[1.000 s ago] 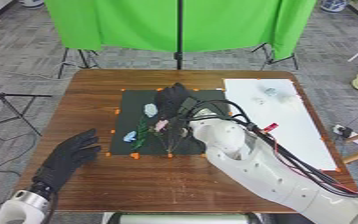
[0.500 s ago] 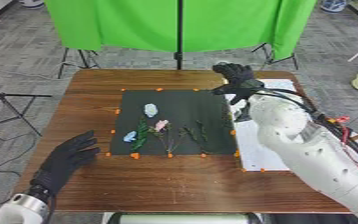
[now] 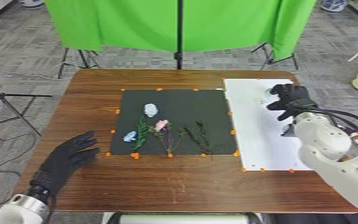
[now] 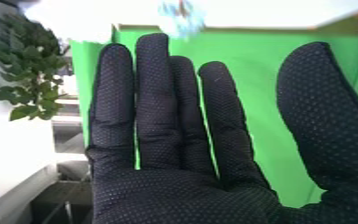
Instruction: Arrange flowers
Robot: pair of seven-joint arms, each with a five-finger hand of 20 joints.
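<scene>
Here's the brown table, broad beneath everything, with a green cloth hanging beyond the far side of the black mat. To the right of that mat lies the white sheet, and the mat itself sits on the wood, orange tabs dotted round its edges. Over to the mat's left, near its close corner, the left hand is released, fingers extended, grasping nothing. And right of the mat, over the sheet, there's the right hand, also released: the wrist view shows straight fingers and the thumb spread away. Now the flowers! On the mat's near half, two green sprigs right of centre, a leafy green stem to the left, a pink flower between them. A pale flower lies on the mat's far left part, a blue flower by its left edge, and a small whitish bloom on the sheet, right of the mat, close by the right hand.
</scene>
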